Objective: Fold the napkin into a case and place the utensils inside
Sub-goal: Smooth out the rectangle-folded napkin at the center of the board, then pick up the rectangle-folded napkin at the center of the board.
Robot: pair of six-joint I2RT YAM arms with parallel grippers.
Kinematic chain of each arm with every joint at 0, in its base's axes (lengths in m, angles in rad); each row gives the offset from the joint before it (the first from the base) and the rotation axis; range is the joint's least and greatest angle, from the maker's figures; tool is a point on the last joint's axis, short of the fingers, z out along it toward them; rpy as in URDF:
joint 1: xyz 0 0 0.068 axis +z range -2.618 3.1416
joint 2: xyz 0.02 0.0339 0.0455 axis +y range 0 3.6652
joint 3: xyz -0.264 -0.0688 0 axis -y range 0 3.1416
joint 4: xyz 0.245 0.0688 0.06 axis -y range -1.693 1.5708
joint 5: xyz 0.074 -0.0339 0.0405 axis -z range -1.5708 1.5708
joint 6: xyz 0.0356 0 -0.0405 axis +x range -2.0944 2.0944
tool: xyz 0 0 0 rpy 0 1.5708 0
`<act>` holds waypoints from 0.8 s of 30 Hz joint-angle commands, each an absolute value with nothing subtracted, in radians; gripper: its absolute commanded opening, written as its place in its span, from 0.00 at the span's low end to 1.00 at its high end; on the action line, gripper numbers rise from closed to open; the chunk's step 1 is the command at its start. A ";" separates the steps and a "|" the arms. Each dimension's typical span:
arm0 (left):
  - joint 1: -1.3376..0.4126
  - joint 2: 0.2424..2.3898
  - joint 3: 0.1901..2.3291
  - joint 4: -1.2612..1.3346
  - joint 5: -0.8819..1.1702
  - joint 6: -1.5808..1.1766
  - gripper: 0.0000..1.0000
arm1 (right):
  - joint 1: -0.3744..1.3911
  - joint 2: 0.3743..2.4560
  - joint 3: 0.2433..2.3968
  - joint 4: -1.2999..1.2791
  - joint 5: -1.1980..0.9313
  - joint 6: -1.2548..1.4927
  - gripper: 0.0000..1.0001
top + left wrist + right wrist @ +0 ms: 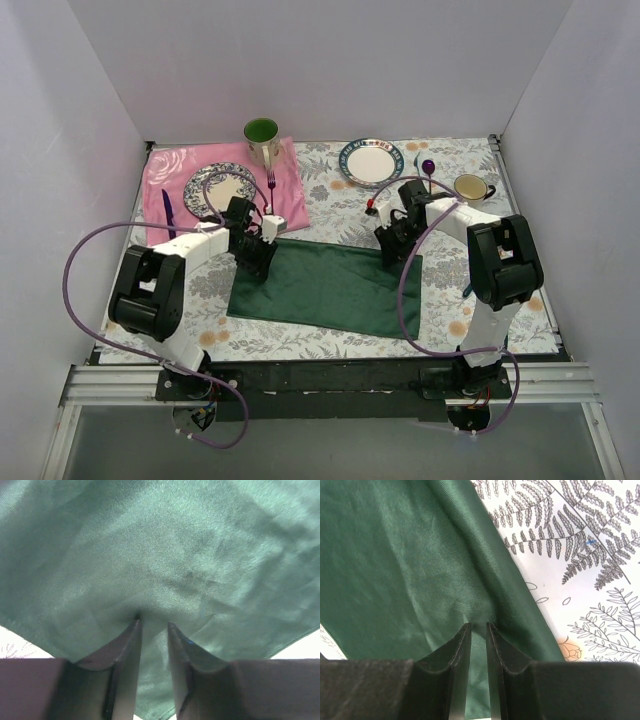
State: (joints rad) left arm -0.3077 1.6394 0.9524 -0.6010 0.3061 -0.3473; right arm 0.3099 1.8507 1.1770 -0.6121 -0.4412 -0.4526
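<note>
The dark green napkin (330, 285) lies spread flat in the middle of the floral tablecloth. My left gripper (255, 262) is down on its far left corner. In the left wrist view the napkin (160, 555) fills the frame and puckers into the narrow gap of the left gripper (152, 622), which is partly open on the cloth. My right gripper (390, 250) is at the far right corner. In the right wrist view the right gripper (478, 625) pinches a raised fold of the napkin (410, 555) near its edge. The utensils are out of both wrist views.
A pink cloth (165, 170) at the back left carries a patterned plate (195, 180), a pink fork (270, 188) and a blue knife (167, 212). A green mug (262, 138), a blue-rimmed plate (350, 160), a purple spoon (428, 167) and a cup (470, 188) stand behind.
</note>
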 commanded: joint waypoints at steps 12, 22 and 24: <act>-0.156 1.410 0.908 -0.670 0.169 -0.649 0.46 | 0.310 1.668 1.183 -0.752 -0.445 -0.371 0.27; -0.123 1.532 0.919 -0.652 0.115 -0.667 0.43 | 0.307 1.606 1.115 -0.773 -0.408 -0.353 0.27; -0.123 1.543 0.916 -0.638 0.127 -0.661 0.43 | 0.307 1.608 1.111 -0.781 -0.400 -0.353 0.27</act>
